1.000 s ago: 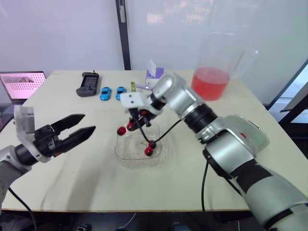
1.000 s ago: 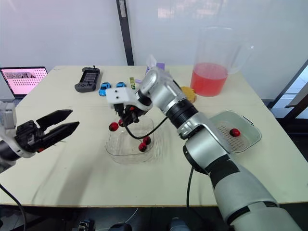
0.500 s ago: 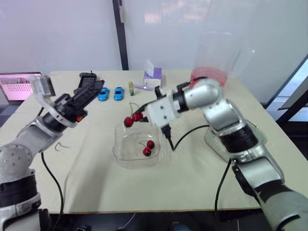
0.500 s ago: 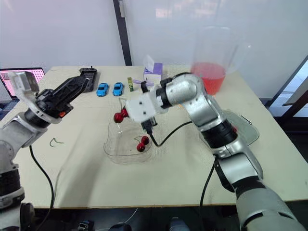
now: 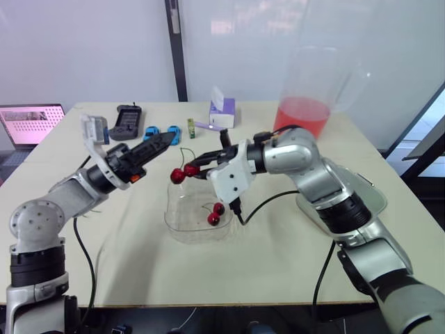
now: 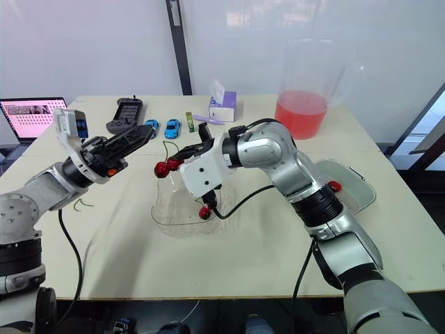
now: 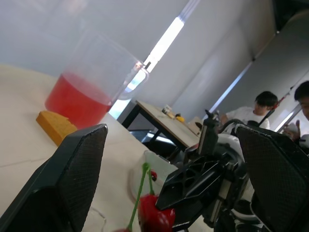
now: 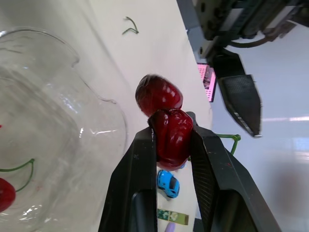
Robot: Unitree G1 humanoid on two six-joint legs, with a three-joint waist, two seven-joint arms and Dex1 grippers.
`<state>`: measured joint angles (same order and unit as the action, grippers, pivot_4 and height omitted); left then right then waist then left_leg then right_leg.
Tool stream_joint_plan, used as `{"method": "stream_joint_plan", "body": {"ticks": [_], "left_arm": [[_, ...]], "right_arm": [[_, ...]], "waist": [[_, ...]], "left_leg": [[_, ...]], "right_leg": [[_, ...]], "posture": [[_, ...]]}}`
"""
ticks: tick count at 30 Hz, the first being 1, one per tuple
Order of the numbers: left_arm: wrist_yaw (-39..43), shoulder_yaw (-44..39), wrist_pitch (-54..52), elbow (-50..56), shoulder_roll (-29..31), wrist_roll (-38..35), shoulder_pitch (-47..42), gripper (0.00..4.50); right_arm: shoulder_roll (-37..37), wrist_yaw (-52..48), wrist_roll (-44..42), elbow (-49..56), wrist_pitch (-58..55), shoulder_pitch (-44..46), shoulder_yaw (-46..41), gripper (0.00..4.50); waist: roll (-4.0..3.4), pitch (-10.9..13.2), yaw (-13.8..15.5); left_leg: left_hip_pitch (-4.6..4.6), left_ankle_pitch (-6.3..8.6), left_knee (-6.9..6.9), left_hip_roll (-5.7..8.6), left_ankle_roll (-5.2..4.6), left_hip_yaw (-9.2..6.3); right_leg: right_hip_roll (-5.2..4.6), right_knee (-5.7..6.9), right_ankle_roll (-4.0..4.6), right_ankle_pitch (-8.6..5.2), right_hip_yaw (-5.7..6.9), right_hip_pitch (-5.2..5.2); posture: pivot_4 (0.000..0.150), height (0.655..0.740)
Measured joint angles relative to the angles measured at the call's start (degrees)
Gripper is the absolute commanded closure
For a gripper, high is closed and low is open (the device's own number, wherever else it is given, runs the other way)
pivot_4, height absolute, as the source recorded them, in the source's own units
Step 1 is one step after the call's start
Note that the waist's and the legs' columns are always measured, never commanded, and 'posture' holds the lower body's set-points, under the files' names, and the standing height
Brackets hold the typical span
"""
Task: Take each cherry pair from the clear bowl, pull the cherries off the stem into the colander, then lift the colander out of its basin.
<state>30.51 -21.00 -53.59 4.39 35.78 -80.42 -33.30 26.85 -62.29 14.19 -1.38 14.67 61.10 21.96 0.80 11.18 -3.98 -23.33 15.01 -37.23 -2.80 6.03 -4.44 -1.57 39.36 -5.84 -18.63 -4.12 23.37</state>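
Head view: the right claw (image 5: 197, 165) is clamped on a cherry pair (image 5: 183, 172) and holds it in the air over the far left rim of the bowl (image 5: 182, 229), which sits mid-tabletop (image 5: 125, 243). The left claw (image 5: 167, 141) points in from the left edge, just beside the fruit but not touching it. The pair is probably offered this way so the other claw can take hold for the pull. A second pair (image 5: 214, 213) lies in the bowl. The colander (image 6: 354, 196) sits by the right edge, well apart from both claws, with a lone cherry (image 6: 334, 186) in it, so any fruit pulled off here would likely miss it

Left wrist view: the left claw's fingers (image 7: 72, 183) stand wide apart and empty. The green stem (image 7: 140, 193) rises between them, with the right claw just behind it. This looks lined up for closing on the stem

Right wrist view: the right claw's fingers (image 8: 137, 193) squeeze the gripped cherry (image 8: 170, 134). Its twin (image 8: 158, 93) sits free just past the tips, on the side facing the left claw. A loose stem (image 8: 129, 26) lies on the tabletop beyond the bowl
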Motion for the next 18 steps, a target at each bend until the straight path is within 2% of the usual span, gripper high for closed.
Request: {"method": "stream_joint_plan", "body": {"ticks": [18], "left_arm": [[1.6, 3.4, 0.0, -3.3, -4.1, 6.5, -1.1, 0.0]], "right_arm": [[-0.9, -0.3, -2.0, 1.3, -2.4, 1.0, 0.2, 3.94]], "waist": [[0.0, 0.0, 0.1]], "left_leg": [[0.0, 0.0, -0.01, 0.02, 0.0, -0.02]], "right_leg": [[-0.01, 0.0, 0.0, 0.0, 0.01, -0.02]], "posture": [[0.15, 0.74]]}}
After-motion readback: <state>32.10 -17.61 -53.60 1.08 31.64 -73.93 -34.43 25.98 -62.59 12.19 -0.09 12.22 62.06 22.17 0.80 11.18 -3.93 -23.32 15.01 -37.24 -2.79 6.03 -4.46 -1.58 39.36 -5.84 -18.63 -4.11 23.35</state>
